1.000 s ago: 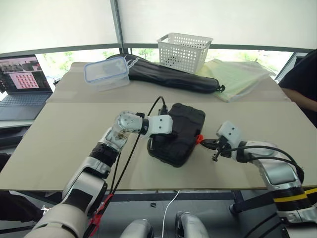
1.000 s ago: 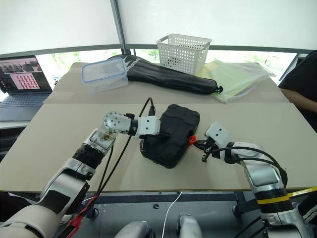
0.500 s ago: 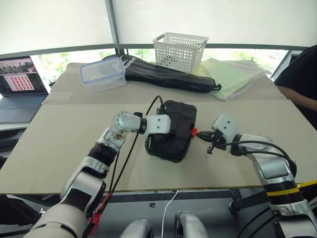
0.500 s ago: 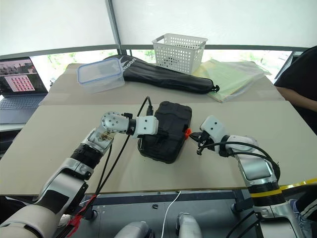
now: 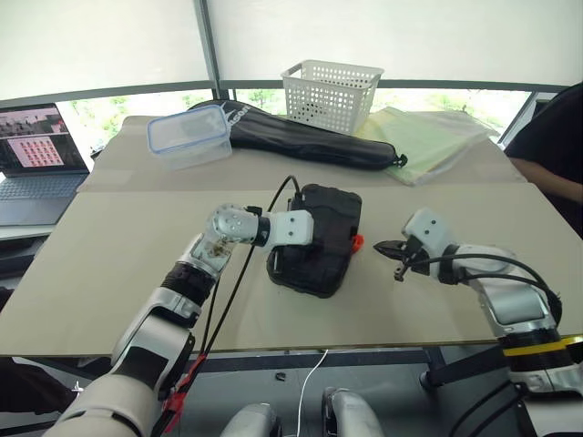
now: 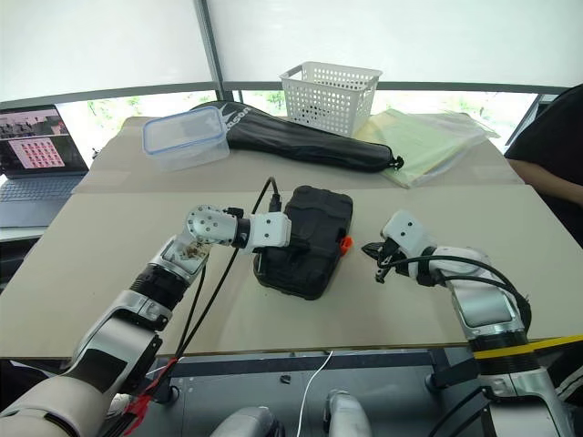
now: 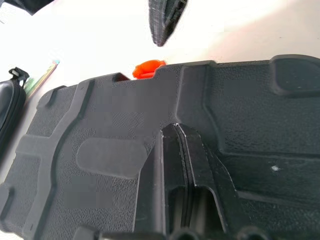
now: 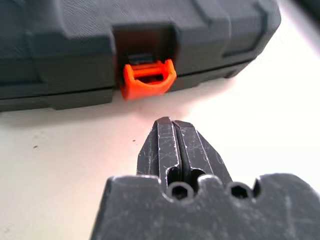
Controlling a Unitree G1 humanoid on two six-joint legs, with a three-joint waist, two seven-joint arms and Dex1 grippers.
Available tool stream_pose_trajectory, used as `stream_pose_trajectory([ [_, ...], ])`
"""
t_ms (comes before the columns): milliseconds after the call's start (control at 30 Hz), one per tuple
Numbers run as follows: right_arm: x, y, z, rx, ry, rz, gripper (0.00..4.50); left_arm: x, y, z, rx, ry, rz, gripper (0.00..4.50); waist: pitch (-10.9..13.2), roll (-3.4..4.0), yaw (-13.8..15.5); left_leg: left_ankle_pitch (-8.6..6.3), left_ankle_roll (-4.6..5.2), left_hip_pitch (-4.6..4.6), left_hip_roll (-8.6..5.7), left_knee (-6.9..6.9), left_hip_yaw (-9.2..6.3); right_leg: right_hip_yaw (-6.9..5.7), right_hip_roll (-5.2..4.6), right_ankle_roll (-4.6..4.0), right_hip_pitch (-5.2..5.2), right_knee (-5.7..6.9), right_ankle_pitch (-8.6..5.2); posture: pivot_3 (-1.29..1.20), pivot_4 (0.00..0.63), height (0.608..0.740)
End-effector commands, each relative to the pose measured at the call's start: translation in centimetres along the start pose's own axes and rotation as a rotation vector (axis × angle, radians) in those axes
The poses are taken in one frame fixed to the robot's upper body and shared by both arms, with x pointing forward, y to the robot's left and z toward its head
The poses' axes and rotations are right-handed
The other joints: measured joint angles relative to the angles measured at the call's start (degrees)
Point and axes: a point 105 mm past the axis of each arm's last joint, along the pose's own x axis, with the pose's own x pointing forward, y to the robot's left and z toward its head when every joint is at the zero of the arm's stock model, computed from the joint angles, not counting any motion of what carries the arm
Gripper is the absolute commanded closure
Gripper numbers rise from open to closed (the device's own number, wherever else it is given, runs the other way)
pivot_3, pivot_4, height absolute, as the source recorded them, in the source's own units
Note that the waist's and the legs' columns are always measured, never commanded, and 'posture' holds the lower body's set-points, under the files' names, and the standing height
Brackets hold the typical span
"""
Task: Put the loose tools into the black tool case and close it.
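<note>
Black plastic, the tool case (image 5: 318, 240) lies shut mid-table with the left gripper (image 7: 176, 150), fingers together, pressing on its lid, probably to steady it, while the right gripper (image 8: 174, 142), also pinched together, points at the orange latch (image 8: 148, 79) just beside it.

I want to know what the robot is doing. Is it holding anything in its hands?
No, nothing is held. The left gripper is shut, pressing on the black tool case lid. The right gripper is shut, empty, near the orange latch.
</note>
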Motion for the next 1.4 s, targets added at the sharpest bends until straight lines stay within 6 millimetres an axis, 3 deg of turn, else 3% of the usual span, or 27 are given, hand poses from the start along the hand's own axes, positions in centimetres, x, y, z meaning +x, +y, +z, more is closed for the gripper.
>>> stream_pose_trajectory([
  [33, 1.1, 0.1, 2.1, -0.057, -0.069, -0.005, 4.5, -1.3, 2.0, 0.5, -0.273, -0.067, 0.07, 4.46, 0.0, -0.05, -0.3, 0.0, 0.01, -0.07, 0.0, 0.0, 0.0, -0.01, 0.02, 0.06, -0.07, 0.01, -0.04, 0.0, 0.15, 0.74],
  [233, 2.1, 0.5, 3.1, -0.056, -0.107, -0.002, 4.5, -0.3, 2.7, -1.3, -0.274, 0.051, 0.102, 4.46, 0.1, -0.06, -0.9, 0.02, -0.03, -0.51, -0.03, -0.03, -0.01, -0.06, 0.09, -0.16, -0.66, 0.07, 0.1, 0.0, 0.15, 0.74],
  [367, 2.3, 0.7, 4.1, -0.072, -0.138, -0.006, 4.5, 1.1, 1.1, -2.8, -0.25, 0.125, 0.037, 4.46, 0.1, -0.06, -1.4, 0.02, -0.03, -0.66, -0.1, -0.13, 0.01, -0.11, 0.06, -0.15, -0.85, 0.04, 0.11, 0.0, 0.15, 0.74],
  [700, 2.3, 1.4, 7.1, -0.035, -0.223, 0.022, 4.5, 1.1, -0.5, -3.7, -0.226, 0.136, -0.02, 4.46, 0.1, -0.05, -2.5, 0.08, -0.19, -0.17, 0.03, -0.41, 0.07, 0.2, 0.08, -0.23, -0.55, 0.0, 0.15, 0.0, 0.15, 0.74],
  [900, 2.8, 1.7, 6.6, -0.019, -0.2, 0.037, 4.5, 1.0, -0.5, -3.7, -0.219, 0.137, -0.015, 4.46, 0.1, -0.04, -2.1, 0.1, -0.2, -0.13, 0.03, -0.49, 0.06, 0.16, 0.1, -0.26, -0.55, 0.01, 0.14, 0.0, 0.15, 0.74],
  [1033, 1.4, 0.3, 6.8, -0.036, -0.208, -0.005, 4.5, 0.5, 0.4, -3.4, -0.216, 0.116, 0.031, 4.46, 0.1, -0.04, -1.9, 0.1, -0.17, -0.15, -0.05, -0.46, 0.05, 0.1, 0.07, -0.25, -0.53, -0.01, 0.15, 0.0, 0.15, 0.74],
  [1133, -1.0, -1.0, 7.5, 0.037, -0.262, 0.0, 4.5, -1.2, 1.6, -2.9, -0.246, 0.074, 0.09, 4.46, 0.1, -0.05, -1.9, 0.1, -0.18, -0.15, -0.05, -0.47, 0.05, 0.09, 0.07, -0.25, -0.54, -0.02, 0.14, 0.0, 0.15, 0.74],
  [1167, -2.1, -1.1, 7.5, 0.074, -0.276, 0.033, 4.21, -2.3, 2.0, -2.6, -0.268, 0.051, 0.108, 4.49, 0.1, -0.05, -1.9, 0.1, -0.18, -0.16, -0.04, -0.47, 0.05, 0.09, 0.07, -0.25, -0.56, -0.02, 0.14, 0.0, 0.15, 0.74],
  [1233, -4.1, -0.7, 7.1, 0.105, -0.278, 0.116, 3.73, -4.6, 2.5, -2.2, -0.314, 0.005, 0.126, 3.96, 0.1, -0.05, -2.1, 0.1, -0.18, -0.22, -0.02, -0.5, 0.05, 0.11, 0.08, -0.26, -0.64, -0.01, 0.14, 0.0, 0.15, 0.74],
  [1267, -4.8, -0.5, 6.9, 0.108, -0.272, 0.145, 3.27, -5.4, 2.6, -2.0, -0.326, -0.008, 0.13, 3.78, 0.1, -0.05, -2.3, 0.1, -0.19, -0.25, 0.01, -0.55, 0.05, 0.13, 0.1, -0.27, -0.67, 0.0, 0.14, 0.0, 0.15, 0.74],
  [1367, -7.8, -0.6, 5.3, 0.113, -0.217, 0.226, 2.45, -10.9, 2.3, -1.5, -0.355, -0.049, 0.162, 2.79, 0.1, -0.02, -2.5, 0.1, -0.19, -0.37, 0.06, -0.67, 0.1, 0.1, 0.14, -0.29, -0.87, 0.04, 0.14, 0.0, 0.15, 0.74],
  [1400, -8.6, -0.9, 5.0, 0.129, -0.208, 0.246, 1.97, -12.6, 1.8, -1.3, -0.356, -0.053, 0.161, 2.39, 0.1, -0.01, -2.5, 0.1, -0.19, -0.39, 0.07, -0.68, 0.13, 0.11, 0.14, -0.29, -0.89, 0.05, 0.14, 0.0, 0.15, 0.74],
])
